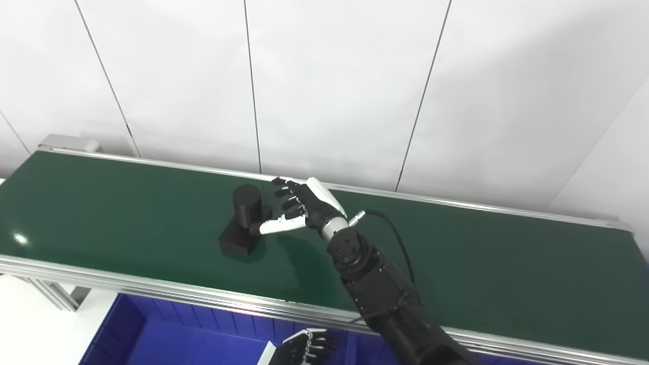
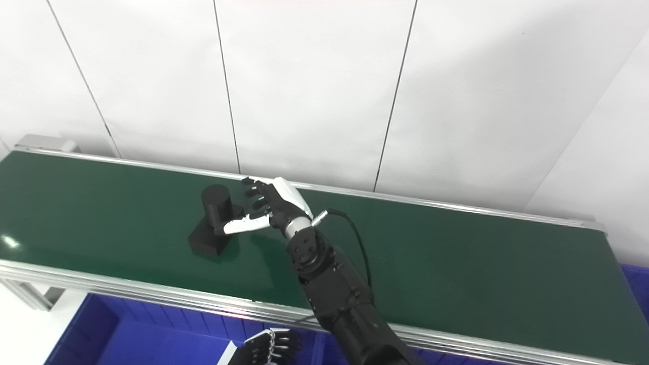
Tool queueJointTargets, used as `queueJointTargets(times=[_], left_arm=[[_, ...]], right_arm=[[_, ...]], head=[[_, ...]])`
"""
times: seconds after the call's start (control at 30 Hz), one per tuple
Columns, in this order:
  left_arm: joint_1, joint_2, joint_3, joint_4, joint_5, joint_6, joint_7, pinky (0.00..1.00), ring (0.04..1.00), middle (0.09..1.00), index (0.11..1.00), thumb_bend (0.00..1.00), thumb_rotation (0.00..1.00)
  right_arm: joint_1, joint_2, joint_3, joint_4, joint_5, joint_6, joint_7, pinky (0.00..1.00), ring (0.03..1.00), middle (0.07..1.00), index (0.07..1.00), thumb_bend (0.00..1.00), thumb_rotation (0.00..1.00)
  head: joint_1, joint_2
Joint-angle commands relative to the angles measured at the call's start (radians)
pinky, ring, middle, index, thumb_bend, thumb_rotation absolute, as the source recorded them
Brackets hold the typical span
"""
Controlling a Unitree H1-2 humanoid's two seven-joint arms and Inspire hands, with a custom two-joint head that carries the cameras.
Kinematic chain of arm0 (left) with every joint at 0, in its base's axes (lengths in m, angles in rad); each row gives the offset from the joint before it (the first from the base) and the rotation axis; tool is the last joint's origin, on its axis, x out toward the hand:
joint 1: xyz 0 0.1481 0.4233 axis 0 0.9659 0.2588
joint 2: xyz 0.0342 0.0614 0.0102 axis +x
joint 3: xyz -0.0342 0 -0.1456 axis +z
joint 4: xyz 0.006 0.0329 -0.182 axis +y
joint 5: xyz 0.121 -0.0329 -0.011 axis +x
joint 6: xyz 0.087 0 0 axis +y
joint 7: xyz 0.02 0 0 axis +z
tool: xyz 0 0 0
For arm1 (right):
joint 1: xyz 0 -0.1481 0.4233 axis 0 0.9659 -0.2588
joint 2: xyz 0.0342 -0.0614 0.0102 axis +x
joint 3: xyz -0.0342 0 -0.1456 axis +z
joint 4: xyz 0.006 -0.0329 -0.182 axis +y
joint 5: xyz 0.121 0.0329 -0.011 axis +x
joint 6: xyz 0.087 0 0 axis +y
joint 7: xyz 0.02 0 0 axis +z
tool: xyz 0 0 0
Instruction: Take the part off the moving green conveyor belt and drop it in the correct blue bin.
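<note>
A black part [image 1: 243,220], an upright cylinder on a flat block base, sits on the green conveyor belt [image 1: 481,274]; it also shows in the right eye view [image 2: 213,223]. My right hand [image 1: 299,208] is open just right of the part, fingers spread beside the cylinder and the white thumb tip at its lower side. I cannot tell whether it touches. My left hand [image 1: 304,347] hangs low at the bottom edge over a blue bin [image 1: 167,334], fingers loosely curled and holding nothing.
The belt has aluminium rails along its near edge [image 1: 152,289] and far edge. White wall panels stand behind it. A second blue bin corner [image 2: 636,281] shows at the right end. A black cable [image 1: 390,228] loops from my right wrist.
</note>
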Motion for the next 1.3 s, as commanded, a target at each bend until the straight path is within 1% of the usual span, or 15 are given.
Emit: queueJointTargets(times=[0.0,0.2,0.33,0.4,0.6,0.77,0.83,0.87,0.93,0.97,1.03,1.13,1.17,1.2,1.27], left_arm=[[-0.021,0.007,-0.026,-0.019,0.013,-0.039,0.043,0.54,0.6,0.655,0.677,0.97,0.26],[-0.038,0.029,-0.093,-0.014,0.018,-0.039,0.12,0.53,0.589,0.651,0.681,0.97,0.24],[-0.039,0.038,-0.119,-0.023,0.01,-0.039,0.137,0.53,0.589,0.654,0.685,0.96,0.23],[-0.04,0.041,-0.13,-0.027,0.011,-0.039,0.147,0.53,0.582,0.653,0.69,0.96,0.22],[-0.033,0.041,-0.147,-0.038,0.01,-0.039,0.156,0.52,0.581,0.655,0.697,0.97,0.22],[-0.042,0.038,-0.171,-0.031,0.026,-0.039,0.194,0.52,0.58,0.654,0.695,0.98,0.25],[-0.048,0.039,-0.187,-0.028,0.035,-0.039,0.22,0.5,0.565,0.644,0.692,0.98,0.25],[-0.051,0.04,-0.197,-0.026,0.042,-0.039,0.237,0.49,0.56,0.642,0.692,0.98,0.23],[-0.057,0.044,-0.213,-0.024,0.044,-0.039,0.256,0.49,0.558,0.641,0.693,0.98,0.23],[-0.06,0.047,-0.221,-0.024,0.041,-0.039,0.262,0.49,0.556,0.637,0.695,0.97,0.23],[-0.061,0.049,-0.226,-0.025,0.029,-0.039,0.26,0.5,0.556,0.635,0.694,0.97,0.22],[-0.061,0.054,-0.231,-0.027,0.029,-0.039,0.262,0.51,0.568,0.643,0.693,0.97,0.21],[-0.062,0.055,-0.233,-0.027,0.031,-0.039,0.265,0.51,0.567,0.642,0.691,0.96,0.21],[-0.062,0.055,-0.233,-0.027,0.03,-0.039,0.268,0.51,0.566,0.641,0.69,0.96,0.21],[-0.063,0.055,-0.232,-0.027,0.028,-0.039,0.27,0.5,0.562,0.638,0.689,0.97,0.2]], right_arm=[[-0.076,0.037,0.006,0.016,-0.005,-0.085,-0.03,0.64,0.767,0.834,0.902,0.89,0.35],[-0.122,0.053,0.017,0.12,-0.013,-0.126,-0.071,0.66,0.799,0.862,0.908,0.89,0.34],[-0.145,0.068,0.025,0.176,-0.026,-0.137,-0.119,0.64,0.785,0.853,0.913,0.88,0.34],[-0.149,0.073,0.023,0.189,-0.026,-0.143,-0.13,0.65,0.79,0.857,0.917,0.87,0.34],[-0.168,0.091,0.028,0.224,-0.031,-0.143,-0.152,0.61,0.772,0.866,0.926,0.87,0.34],[-0.176,0.098,0.04,0.269,-0.043,-0.168,-0.182,0.63,0.787,0.872,0.923,0.86,0.33],[-0.173,0.1,0.038,0.283,-0.044,-0.19,-0.209,0.58,0.738,0.838,0.896,0.84,0.27],[-0.168,0.101,0.035,0.291,-0.041,-0.211,-0.233,0.54,0.672,0.781,0.858,0.81,0.18],[-0.158,0.102,0.028,0.306,-0.038,-0.244,-0.276,0.52,0.647,0.758,0.841,0.8,0.14],[-0.154,0.103,0.026,0.312,-0.036,-0.256,-0.293,0.51,0.617,0.723,0.796,0.76,0.07],[-0.149,0.103,0.026,0.322,-0.038,-0.272,-0.32,0.51,0.611,0.706,0.768,0.73,0.02],[-0.144,0.105,0.032,0.332,-0.045,-0.29,-0.358,0.5,0.595,0.683,0.741,0.7,0.0],[-0.143,0.106,0.034,0.335,-0.047,-0.295,-0.37,0.48,0.56,0.589,0.723,0.63,0.0],[-0.142,0.107,0.04,0.339,-0.056,-0.299,-0.392,0.47,0.542,0.541,0.713,0.6,0.0],[-0.142,0.108,0.05,0.346,-0.066,-0.303,-0.42,0.45,0.433,0.497,0.597,0.53,0.0]], head=[[0.001,0.002],[-0.004,0.007],[-0.008,0.011],[-0.009,0.015],[-0.009,0.022],[0.045,0.019],[0.064,0.018],[0.076,0.016],[0.09,0.013],[0.09,0.013],[0.094,0.011],[0.092,0.011],[0.092,0.011],[0.091,0.011],[0.089,0.01]])
